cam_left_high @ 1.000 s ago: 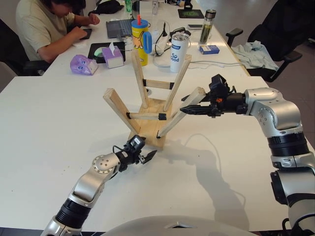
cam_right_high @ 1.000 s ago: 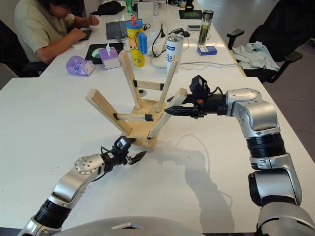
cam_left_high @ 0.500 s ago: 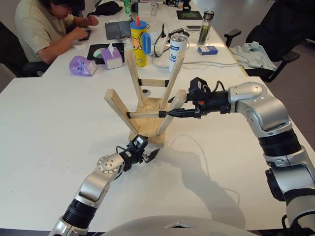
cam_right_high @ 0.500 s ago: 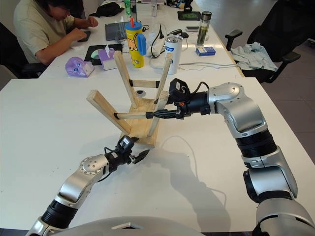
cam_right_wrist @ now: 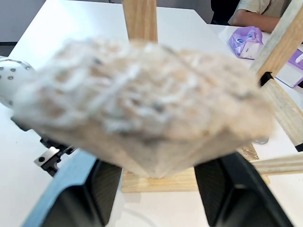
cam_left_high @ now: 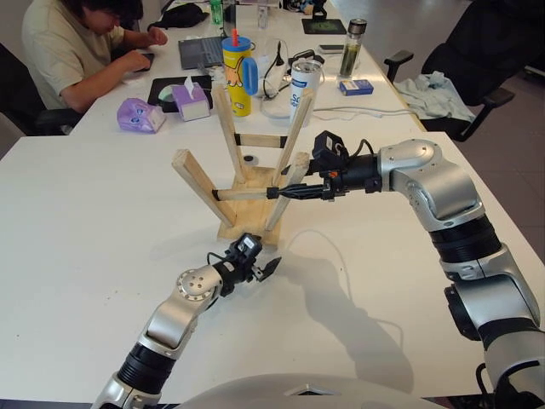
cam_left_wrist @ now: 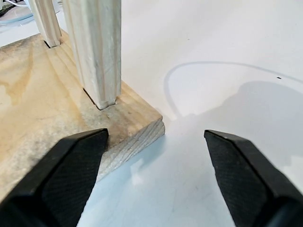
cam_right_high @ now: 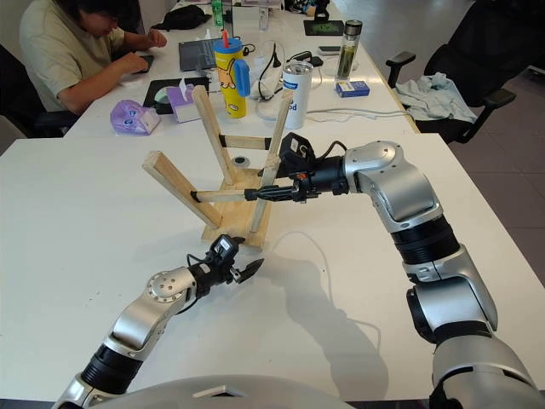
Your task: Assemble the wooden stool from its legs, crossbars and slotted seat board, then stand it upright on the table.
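The stool (cam_left_high: 245,192) stood upside down near the middle of the table (cam_left_high: 85,221), its seat (cam_left_high: 241,231) flat on the tabletop and its four legs splayed upward, joined by crossbars (cam_left_high: 260,141). The right gripper (cam_left_high: 288,192) reached in level from the right at about mid-height of the near right leg (cam_left_high: 292,176). Its two fingers (cam_right_wrist: 102,189) sat on either side of that leg and were closed onto it, close to where a crossbar met the leg. The left gripper (cam_left_high: 266,269) lay low over the table just in front of the seat's near corner. It was spread wide and held nothing. One finger (cam_left_wrist: 71,161) sat beside the seat's edge and the other over bare tabletop.
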You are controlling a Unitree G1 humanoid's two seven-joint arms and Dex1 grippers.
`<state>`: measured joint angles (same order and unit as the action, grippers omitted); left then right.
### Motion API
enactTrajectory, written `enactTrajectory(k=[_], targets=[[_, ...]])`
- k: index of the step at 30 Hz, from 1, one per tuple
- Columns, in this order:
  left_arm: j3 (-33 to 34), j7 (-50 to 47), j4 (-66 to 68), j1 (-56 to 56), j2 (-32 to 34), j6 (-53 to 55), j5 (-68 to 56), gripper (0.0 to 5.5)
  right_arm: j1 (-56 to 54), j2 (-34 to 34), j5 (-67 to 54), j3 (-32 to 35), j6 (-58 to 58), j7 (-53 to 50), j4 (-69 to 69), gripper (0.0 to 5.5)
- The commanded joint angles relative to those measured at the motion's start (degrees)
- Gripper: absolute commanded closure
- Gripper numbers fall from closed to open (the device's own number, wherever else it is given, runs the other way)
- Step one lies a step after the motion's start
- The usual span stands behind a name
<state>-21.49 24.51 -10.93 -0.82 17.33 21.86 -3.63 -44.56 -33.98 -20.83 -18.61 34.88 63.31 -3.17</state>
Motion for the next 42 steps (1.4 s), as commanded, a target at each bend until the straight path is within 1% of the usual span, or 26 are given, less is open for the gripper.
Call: enactTrajectory(k=[1, 3, 4, 6, 9, 11, 13, 15, 17, 19, 20, 23, 25, 27, 28, 30, 31, 33, 35, 38, 39, 40, 42], targets=[[2.00, -7.21, -7.61, -5.77, 1.07, -13.25, 7.73, 1.74, 3.65, -1.26, 5.22, -4.48, 3.39, -1.41, -1.43, 3.46], [4.89, -13.51, -19.05, -7.09, 2.61, -21.39, 17.82, 1.74, 3.52, -1.47, 5.30, -4.52, 4.32, -1.97, -1.12, 3.46], [7.09, -15.70, -24.58, -6.30, 2.81, -22.47, 22.18, 1.74, 3.63, -1.62, 5.21, -4.52, 4.91, -2.18, -0.86, 3.46], [8.74, -16.81, -30.47, -2.21, 3.67, -21.90, 31.28, 1.74, 3.96, -1.92, 5.10, -4.59, 5.79, -2.35, -0.46, 3.46], [7.81, -15.24, -31.04, 6.84, 2.49, -17.43, 43.08, 1.74, 4.31, -1.89, 5.24, -5.08, 6.30, -2.42, -0.41, 3.46], [6.61, -12.83, -28.38, 11.26, 0.83, -13.11, 48.35, 1.74, 4.18, -1.63, 5.25, -5.44, 6.44, -2.35, -0.58, 3.46], [4.66, -10.57, -22.78, 13.42, 0.38, -9.96, 54.14, 1.74, 3.93, -1.18, 5.14, -5.69, 6.64, -2.43, -0.75, 3.46], [0.57, -5.98, -14.00, 12.72, 1.42, -6.72, 61.06, 1.74, 3.71, -0.81, 5.12, -6.03, 6.63, -2.51, -0.92, 3.46], [-4.47, 1.00, -4.02, 8.71, 3.73, -3.85, 65.82, 1.74, 3.42, -0.50, 5.21, -6.46, 6.50, -2.47, -1.22, 3.46], [-7.40, 3.92, 0.06, 4.09, 5.03, -3.96, 66.02, 1.74, 2.87, -0.02, 5.33, -6.94, 6.21, -2.24, -1.76, 3.46], [-7.89, 3.85, 0.30, 3.01, 4.89, -4.14, 65.89, 1.74, 2.65, 0.11, 5.33, -7.10, 6.10, -2.19, -2.01, 3.46], [-6.44, 0.60, -1.48, 4.92, 2.42, -3.95, 65.55, 1.74, 2.33, 0.51, 5.25, -7.36, 5.74, -2.28, -2.27, 3.46], [-4.19, -2.03, -3.23, 7.45, 0.05, -4.08, 63.22, 1.74, 2.36, 0.87, 5.04, -7.38, 5.46, -2.46, -2.02, 3.46], [-0.34, -7.32, -7.62, 10.00, -3.74, -6.06, 57.88, 1.74, 2.54, 1.22, 4.97, -7.33, 4.56, -2.37, -1.46, 3.46], [3.18, -11.33, -12.83, 10.81, -6.20, -7.51, 54.06, 1.74, 2.58, 1.60, 4.79, -6.97, 3.87, -2.35, -1.42, 3.46], [8.32, -15.97, -21.26, 10.20, -9.56, -11.49, 45.29, 1.74, 2.76, 2.15, 4.79, -6.13, 1.90, -2.35, -1.55, 3.46], [10.00, -17.50, -23.96, 8.98, -9.74, -12.96, 43.40, 1.74, 2.91, 2.53, 4.52, -5.40, 1.18, -2.53, -1.63, 3.46], [11.74, -17.46, -25.73, -0.08, -8.75, -15.46, 38.88, 1.74, 3.44, 3.56, 3.31, -2.87, -1.23, -3.13, -1.96, 3.46], [12.17, -17.04, -24.80, -8.33, -7.62, -17.02, 35.91, 1.74, 3.79, 4.68, 1.78, -0.51, -2.56, -3.44, -2.41, 3.46], [11.40, -18.12, -20.26, -19.43, -3.99, -22.52, 34.87, 1.74, 3.77, 5.09, 2.29, 1.17, -4.97, -3.38, -3.60, 3.46], [10.50, -17.37, -17.86, -20.60, -3.12, -22.29, 35.27, 1.74, 3.66, 5.22, 2.26, 1.56, -5.32, -3.19, -4.06, 3.46], [10.63, -17.38, -16.31, -20.45, -3.55, -22.13, 34.21, 1.74, 3.40, 5.53, 2.02, 2.07, -5.46, -3.19, -4.51, 3.10], [9.96, -15.93, -11.69, -17.85, -4.46, -19.59, 32.97, 1.74, 2.87, 6.58, 0.12, 3.86, -4.69, -3.13, -4.66, 2.82]])
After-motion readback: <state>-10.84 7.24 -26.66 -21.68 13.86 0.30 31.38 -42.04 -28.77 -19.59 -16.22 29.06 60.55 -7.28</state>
